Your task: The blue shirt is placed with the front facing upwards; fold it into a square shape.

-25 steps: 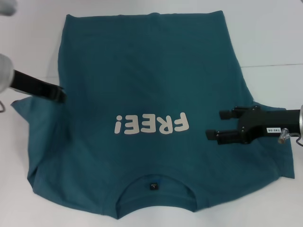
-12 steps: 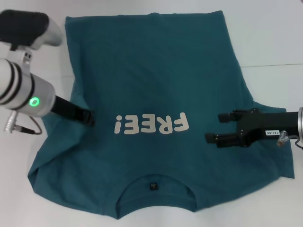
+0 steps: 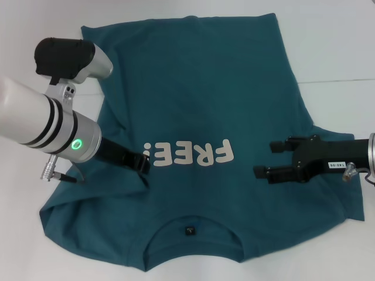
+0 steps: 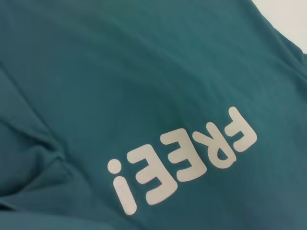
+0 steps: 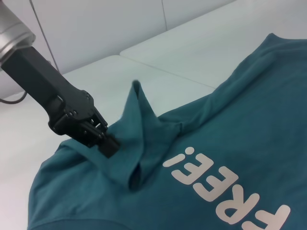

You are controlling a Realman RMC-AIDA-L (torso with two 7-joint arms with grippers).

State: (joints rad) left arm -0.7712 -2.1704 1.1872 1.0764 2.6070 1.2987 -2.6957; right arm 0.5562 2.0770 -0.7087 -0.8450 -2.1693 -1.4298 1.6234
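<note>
Shirt (image 3: 199, 105) flat on white surface (image 3: 340, 41), front up, collar near, long axis near-to-far. Left claw (image 3: 142, 161) pinched on left sleeve cloth, carried rightward to the "!" of the lettering (image 3: 188, 153), raising a fold ridge; farther right than half a second ago. Right claw (image 3: 265, 159) held wide, empty, hovering over right chest, unmoved. Fold line to run parallel to long axis, left of centre.

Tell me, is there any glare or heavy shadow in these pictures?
Head view: even light, no glare on the blue shirt; the open right gripper casts hardly any shadow. Left wrist view: only soft shading in creases. Right wrist view: the fold pinched by the left gripper darkens the cloth under it.
</note>
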